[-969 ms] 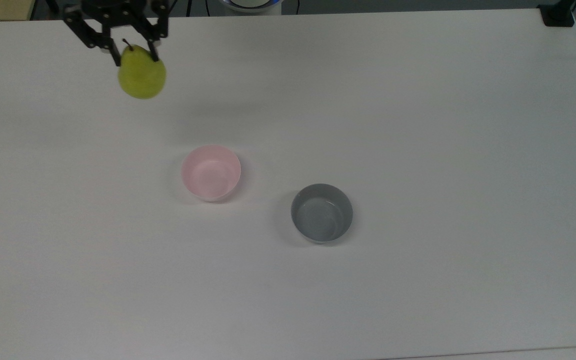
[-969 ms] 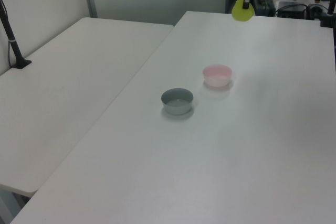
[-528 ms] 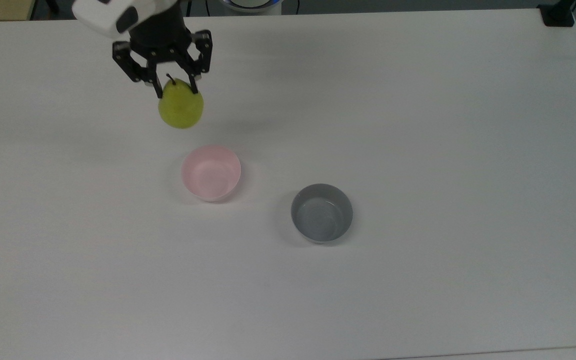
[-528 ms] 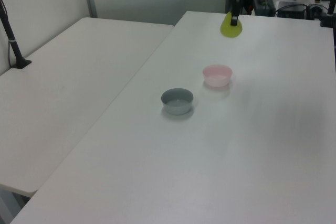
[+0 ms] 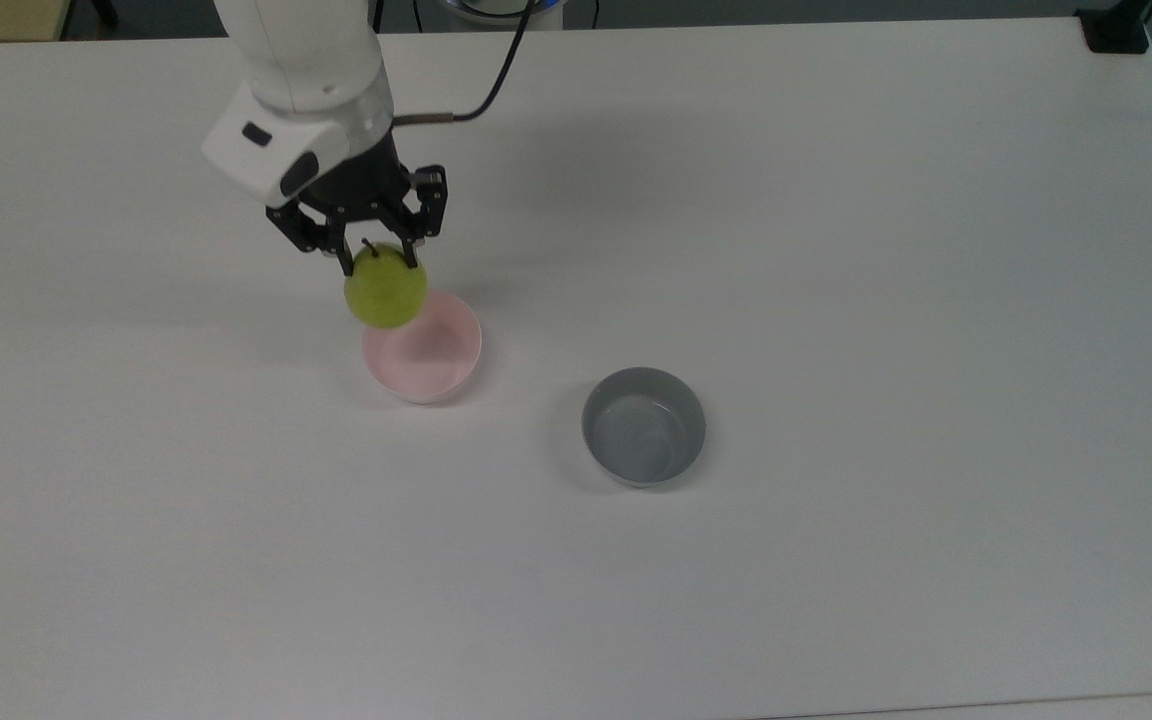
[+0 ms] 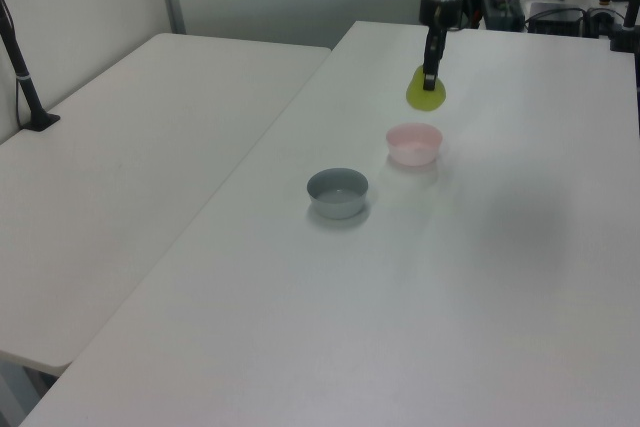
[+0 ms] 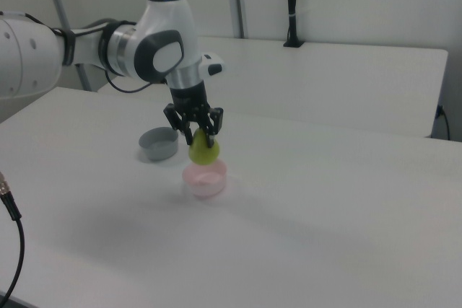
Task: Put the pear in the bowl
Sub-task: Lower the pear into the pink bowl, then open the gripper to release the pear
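Note:
A yellow-green pear (image 5: 386, 290) hangs in the air with my gripper (image 5: 374, 256) shut on its narrow top. In the top view it overlaps the upper-left rim of the pale pink bowl (image 5: 428, 352). The left view puts the pear (image 6: 426, 94) above and just behind the pink bowl (image 6: 414, 144), held by the gripper (image 6: 430, 78). From the right view, the pear (image 7: 203, 149) hovers right over the pink bowl (image 7: 204, 178), under the gripper (image 7: 198, 133). The bowl sits on the white table (image 5: 836, 250).
A grey bowl (image 5: 644, 426) of similar size stands to the top view's lower right of the pink one, also grey bowl (image 6: 337, 192) and grey bowl (image 7: 158, 143). A second white table (image 6: 130, 147) adjoins at the left view's left. A black post (image 6: 20, 67) is clamped there.
The arm has carried the pear from the top view's upper left down and right, toward the pink bowl, lowering it until it overlaps the bowl's rim. The bowls have not moved.

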`<action>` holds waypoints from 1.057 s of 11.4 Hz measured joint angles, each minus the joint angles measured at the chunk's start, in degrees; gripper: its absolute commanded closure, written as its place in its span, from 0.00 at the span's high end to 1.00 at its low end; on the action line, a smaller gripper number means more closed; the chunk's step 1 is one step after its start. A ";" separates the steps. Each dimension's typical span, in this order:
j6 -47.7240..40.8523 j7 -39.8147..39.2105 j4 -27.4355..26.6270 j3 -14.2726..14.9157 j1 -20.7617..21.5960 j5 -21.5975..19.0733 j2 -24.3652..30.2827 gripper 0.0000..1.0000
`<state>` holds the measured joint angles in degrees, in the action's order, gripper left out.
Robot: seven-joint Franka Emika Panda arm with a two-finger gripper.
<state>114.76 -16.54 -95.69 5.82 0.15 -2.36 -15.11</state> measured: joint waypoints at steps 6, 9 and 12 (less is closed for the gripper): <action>5.90 0.20 -0.39 -0.03 1.07 -1.05 -6.35 0.00; 7.26 0.46 -0.48 -0.63 1.16 -1.45 -8.12 0.28; 7.32 3.42 -0.46 -1.32 1.16 -1.45 -9.11 0.87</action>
<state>122.08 -13.13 -96.14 4.49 1.32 -3.81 -24.23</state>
